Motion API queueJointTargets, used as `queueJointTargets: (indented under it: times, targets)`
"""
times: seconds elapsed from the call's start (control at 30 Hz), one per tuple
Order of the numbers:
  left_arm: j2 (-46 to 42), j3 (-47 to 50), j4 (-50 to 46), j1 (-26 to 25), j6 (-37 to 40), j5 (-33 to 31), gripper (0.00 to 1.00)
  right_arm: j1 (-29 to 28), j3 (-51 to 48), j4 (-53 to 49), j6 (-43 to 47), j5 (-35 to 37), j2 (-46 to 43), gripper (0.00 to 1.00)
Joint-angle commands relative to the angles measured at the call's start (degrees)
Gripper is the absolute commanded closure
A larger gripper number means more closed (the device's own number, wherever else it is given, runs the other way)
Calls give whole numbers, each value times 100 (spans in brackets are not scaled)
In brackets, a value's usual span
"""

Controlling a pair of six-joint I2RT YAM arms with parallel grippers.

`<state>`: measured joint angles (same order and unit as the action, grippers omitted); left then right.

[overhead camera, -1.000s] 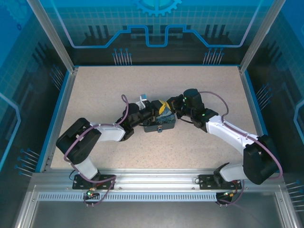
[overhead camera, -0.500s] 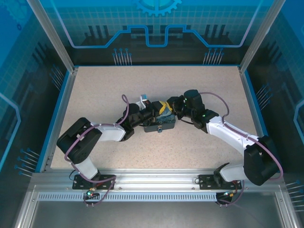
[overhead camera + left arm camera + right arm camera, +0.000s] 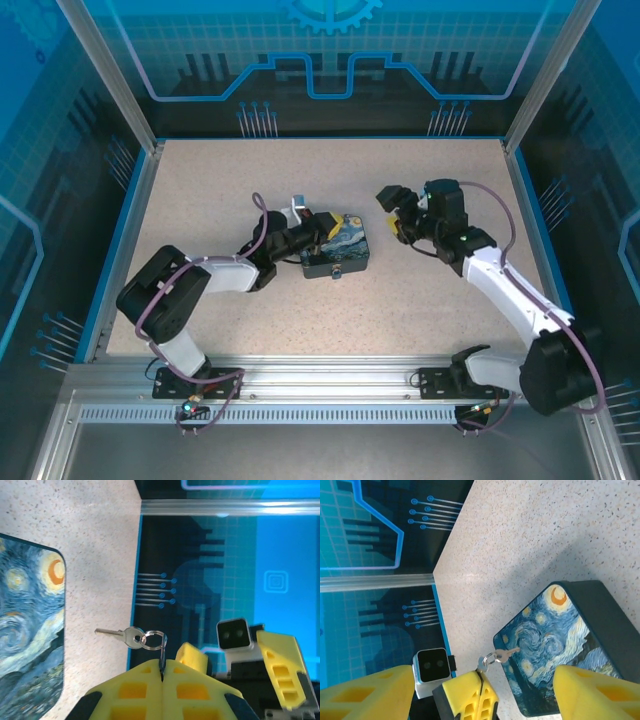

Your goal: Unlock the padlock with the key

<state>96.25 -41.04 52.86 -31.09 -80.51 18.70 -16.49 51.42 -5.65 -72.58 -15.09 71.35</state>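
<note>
Right gripper (image 3: 393, 212) withdrew from box (image 3: 342, 242), released | left gripper (image 3: 162, 669) clenched on key (image 3: 123, 635) ring

The desk (image 3: 420, 300) has a speckled beige top, flat and evenly lit; a blue edge strip (image 3: 330, 138) borders it at the far side and along both flanks; the back wall (image 3: 330, 60) is a translucent blue panel printed with a grid, circuit lines and a gear; two aluminium posts (image 3: 108, 75) rise slanting at the far corners; dark blue side walls (image 3: 50, 200) carry similar circuit graphics; an aluminium rail (image 3: 330, 375) spans the near edge.
</note>
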Motion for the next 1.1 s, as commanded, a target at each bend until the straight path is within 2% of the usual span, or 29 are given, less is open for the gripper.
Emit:
queueJointTargets:
  times: [0.0,0.17,0.27,0.37,0.53,0.93,1.07]
  targets:
    - [-275,-479,-767,302,956,1134,100,330,284,338,1108,-1401,435,29]
    - [-609,-1005,-2380,668,2053,1836,100,424,679,758,1934,-2131,777,34]
    - [-671,-1295,-2910,816,2367,2202,100,434,940,921,2181,-2600,1039,38]
    - [-622,-1539,-3199,892,2499,2506,100,419,950,1369,2026,-2898,1258,42]
    - [-428,-1646,-2975,956,2287,2714,100,324,905,2257,1559,-3298,1650,46]
    - [35,-1455,-1374,976,1156,2679,100,145,738,3017,987,-3491,2132,54]
    - [146,-1482,-1181,983,1018,2673,100,111,706,3009,990,-3529,2199,56]
